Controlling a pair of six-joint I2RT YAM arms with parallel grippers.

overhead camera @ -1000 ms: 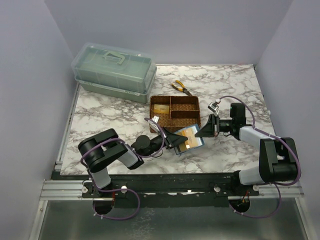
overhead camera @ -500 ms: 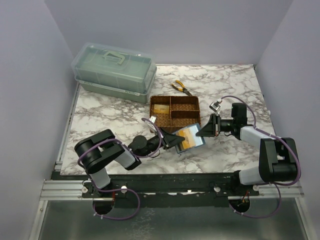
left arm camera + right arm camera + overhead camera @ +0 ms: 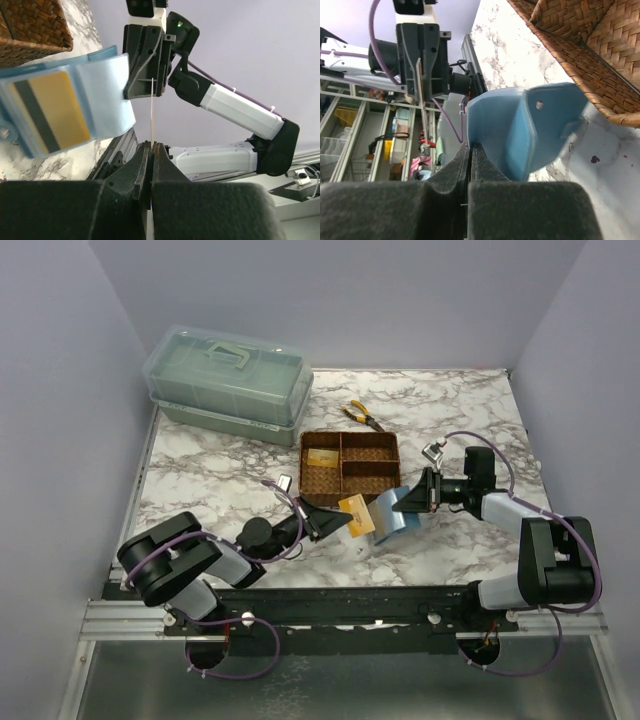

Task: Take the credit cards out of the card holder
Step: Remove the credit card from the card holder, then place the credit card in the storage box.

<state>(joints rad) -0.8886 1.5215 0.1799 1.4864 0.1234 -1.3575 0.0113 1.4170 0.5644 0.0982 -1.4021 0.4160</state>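
The teal-blue card holder (image 3: 392, 510) hangs open in front of the woven tray, and my right gripper (image 3: 411, 503) is shut on its right edge. In the right wrist view my jaws (image 3: 471, 145) pinch the blue flap (image 3: 520, 130). My left gripper (image 3: 338, 522) is shut on a yellowish credit card (image 3: 353, 515), held just left of the holder and clear of it. In the left wrist view this card shows edge-on (image 3: 151, 110) above my jaws (image 3: 151, 144). Another yellow card with a dark stripe (image 3: 50, 112) sits in a pocket of the holder (image 3: 102, 95).
The brown woven tray (image 3: 383, 472) stands just behind the holder, with a yellowish card (image 3: 322, 457) in its left compartment. Yellow-handled pliers (image 3: 362, 416) lie behind the tray. A grey-green lidded box (image 3: 228, 383) stands at the back left.
My left gripper has drawn back to the left with a card, pulling it out of the holder. The holder stays in my right gripper, now folded and hanging.
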